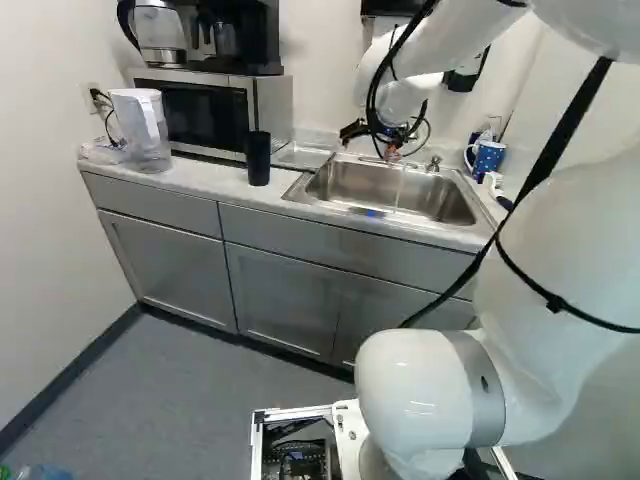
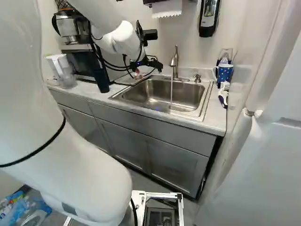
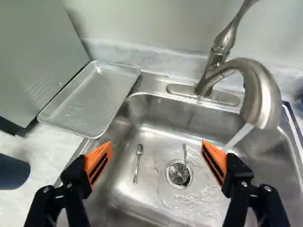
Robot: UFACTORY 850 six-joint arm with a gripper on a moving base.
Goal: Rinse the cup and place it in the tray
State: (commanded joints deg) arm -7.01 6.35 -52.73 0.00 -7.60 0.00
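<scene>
The gripper (image 1: 392,152) hangs over the sink's back edge. In the wrist view the gripper (image 3: 157,144) stands wide open, its orange pads apart with nothing between them, over the sink (image 3: 142,198). A black cup (image 1: 258,160) stands on the counter left of the sink; in the wrist view part of the cup (image 3: 13,171) shows outside the left finger. The metal tray (image 3: 90,101) lies bare beside the sink, between it and the microwave. Water runs from the faucet (image 3: 262,94) into the sink.
Two spoons lie in the sink, one (image 3: 138,163) alone, one at the drain (image 3: 179,174). A microwave (image 1: 205,112) and a water pitcher (image 1: 141,130) stand farther left. Right of the sink are a blue dotted mug (image 2: 224,71) and a brush (image 2: 223,94).
</scene>
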